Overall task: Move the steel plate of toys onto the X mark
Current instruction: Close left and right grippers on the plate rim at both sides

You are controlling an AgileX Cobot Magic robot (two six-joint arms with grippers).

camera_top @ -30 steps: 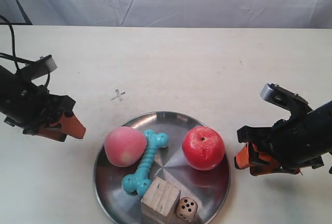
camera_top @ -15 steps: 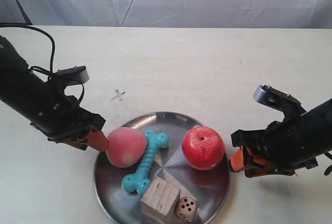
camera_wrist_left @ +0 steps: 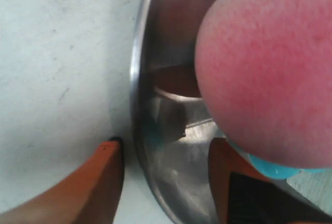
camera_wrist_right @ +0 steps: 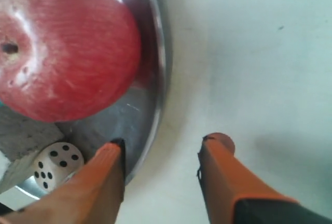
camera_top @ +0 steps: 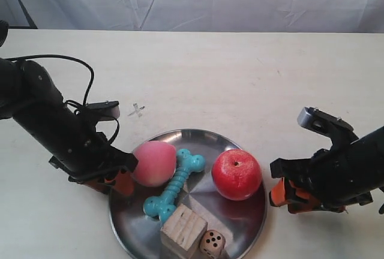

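1. One steel plate carries all five toys at the near side of the bench. We find it not yet on the X mark, which lies bare just beyond the plate's far-left rim.
2. The left fingers stand open astride the rim beside the peach, one inside and one outside, clamping nothing.
3. The right fingers stand open just outside the rim by the apple, holding nothing.
4. We judge the grasp merely set up. Closing, lifting and the transfer are left.
5. We read no brand or writing, only pips on the die.
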